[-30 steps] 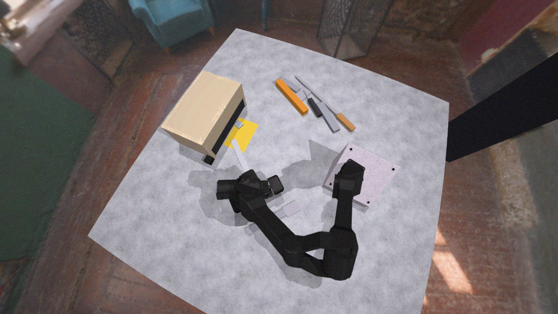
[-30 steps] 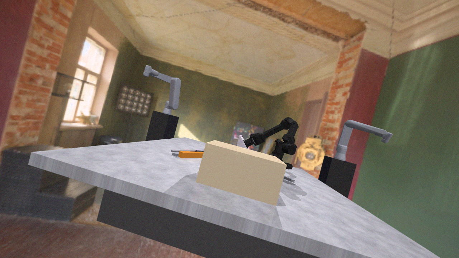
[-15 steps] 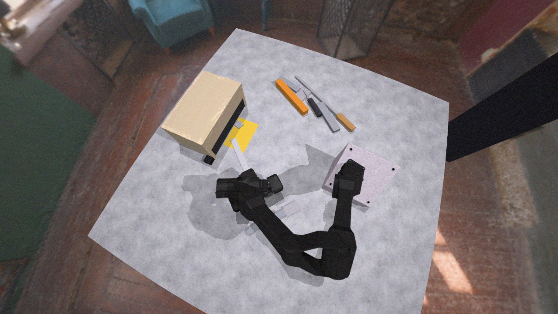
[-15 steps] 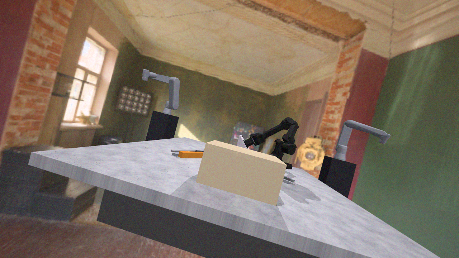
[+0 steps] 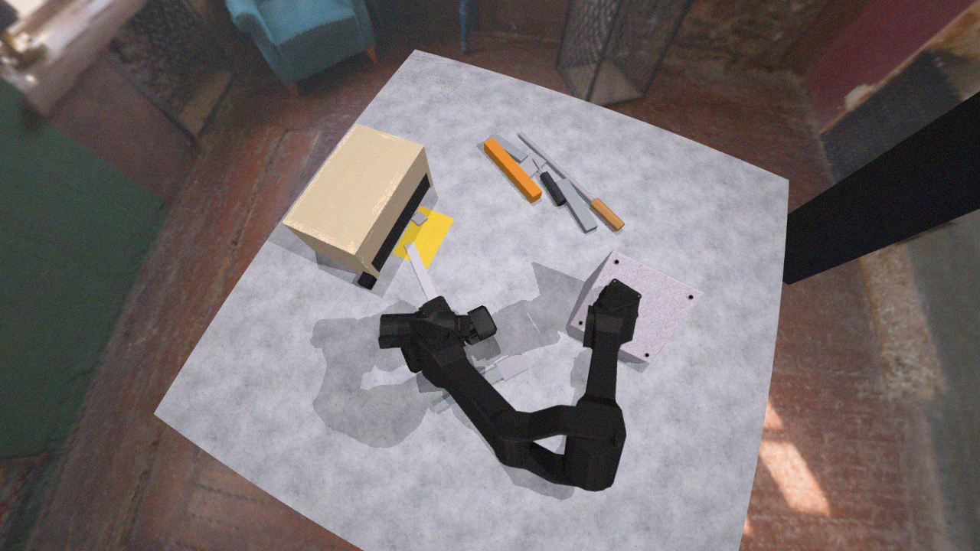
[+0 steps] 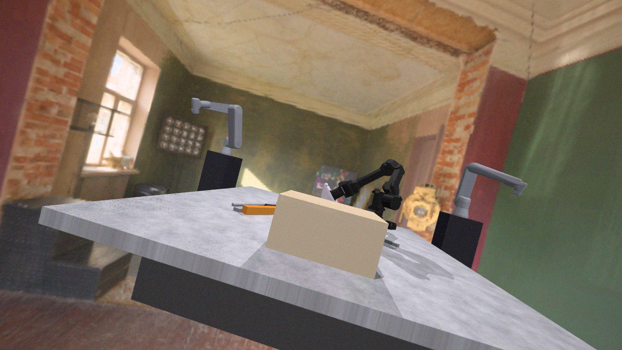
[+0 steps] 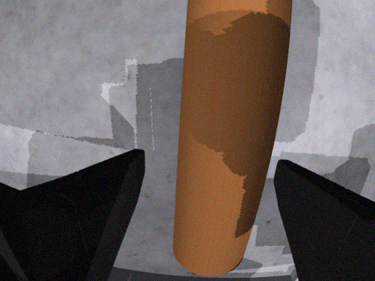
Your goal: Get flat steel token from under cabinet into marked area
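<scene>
The beige cabinet [image 5: 359, 191] [image 6: 326, 230] stands at the table's left. The yellow marked area [image 5: 431, 239] lies in front of it. A small grey token [image 5: 418, 218] lies flat on the yellow area close to the cabinet's front. My gripper [image 5: 434, 306] [image 6: 338, 190] [image 7: 212, 165] is open. The orange handle [image 7: 234, 83] of a flat-bladed tool sits between the fingers, with a gap on each side. Its pale blade [image 5: 419, 270] [image 6: 327, 191] points toward the yellow area, and its tip stops short of the token.
Several other tools lie at the back: an orange bar [image 5: 512, 170], a black cylinder [image 5: 552, 188], a grey strip [image 5: 579, 212] and a rod with an orange handle [image 5: 607, 213]. The arm's base plate [image 5: 658, 301] is at the right. A small black cylinder [image 5: 367, 279] sits by the cabinet's near corner.
</scene>
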